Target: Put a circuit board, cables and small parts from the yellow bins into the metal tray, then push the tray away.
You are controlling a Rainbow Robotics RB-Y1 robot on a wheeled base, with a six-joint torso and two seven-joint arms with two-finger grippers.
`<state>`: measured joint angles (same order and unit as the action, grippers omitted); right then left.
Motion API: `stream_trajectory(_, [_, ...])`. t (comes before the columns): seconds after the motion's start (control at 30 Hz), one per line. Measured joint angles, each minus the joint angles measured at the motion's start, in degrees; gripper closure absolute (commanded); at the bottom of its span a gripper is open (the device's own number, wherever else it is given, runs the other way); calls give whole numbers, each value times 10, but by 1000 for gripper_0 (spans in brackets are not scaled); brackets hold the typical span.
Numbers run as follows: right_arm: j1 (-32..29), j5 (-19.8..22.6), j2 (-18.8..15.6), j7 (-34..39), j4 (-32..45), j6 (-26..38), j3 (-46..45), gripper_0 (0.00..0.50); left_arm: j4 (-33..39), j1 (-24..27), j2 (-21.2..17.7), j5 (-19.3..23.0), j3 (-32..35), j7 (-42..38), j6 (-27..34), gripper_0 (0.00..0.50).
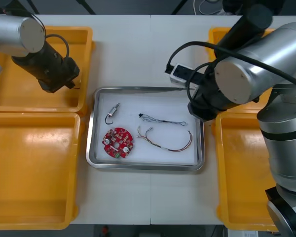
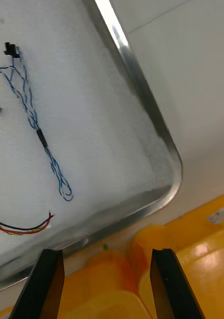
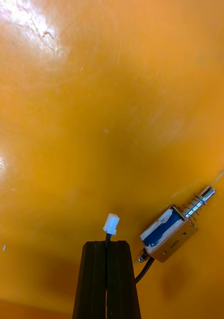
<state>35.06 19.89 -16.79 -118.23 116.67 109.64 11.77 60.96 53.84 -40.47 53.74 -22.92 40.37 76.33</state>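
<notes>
Shiny metal tray (image 1: pixel 91 134), glossy plastic bins (image 1: pixel 34 170)

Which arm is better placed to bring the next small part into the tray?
Left. The left gripper is shut on the black lead of a small metal part over a yellow bin. The right gripper is open and holds nothing, beside the metal tray.

We note the red circuit board (image 1: pixel 118 142), twisted blue-and-white cable (image 2: pixel 35 124), red-and-yellow cable (image 2: pixel 27 229), yellow bins (image 1: pixel 34 173), and a blue-wrapped small metal part (image 3: pixel 169 234) with white-tipped black lead (image 3: pixel 111 224).
</notes>
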Motion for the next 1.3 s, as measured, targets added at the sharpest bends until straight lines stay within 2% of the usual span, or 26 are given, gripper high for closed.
stream_trajectory(0.13, [-15,7,0,21,29,1,-52,0,0,0,-2,-1,10,0,6,500])
stream_trajectory(0.3, [-33,12,0,139,69,2,-96,0,-1,0,-10,-1,19,0,8,500])
stream_trajectory(0.4, [-49,12,-3,172,87,2,-110,0,-3,0,-19,-1,23,1,8,500])
stream_trajectory(0.63, [-92,12,-31,264,111,2,-136,0,-24,0,-43,-1,27,4,8,500])
stream_trajectory(0.77, [-109,12,-46,267,125,2,-160,0,-53,0,-56,-1,48,26,4,500])
stream_trajectory(1.0, [-153,15,-62,267,151,2,-214,0,-104,0,-78,-3,83,123,-30,500])
stream_trajectory(1.23, [-215,28,-74,267,194,2,-263,0,-111,0,-91,-6,83,127,-36,500])
stream_trajectory(1.27, [-222,30,-75,267,197,2,-270,0,-111,0,-92,-6,83,127,-36,494])
stream_trajectory(1.3, [-228,31,-76,267,200,2,-276,0,-111,0,-93,-6,83,127,-36,316])
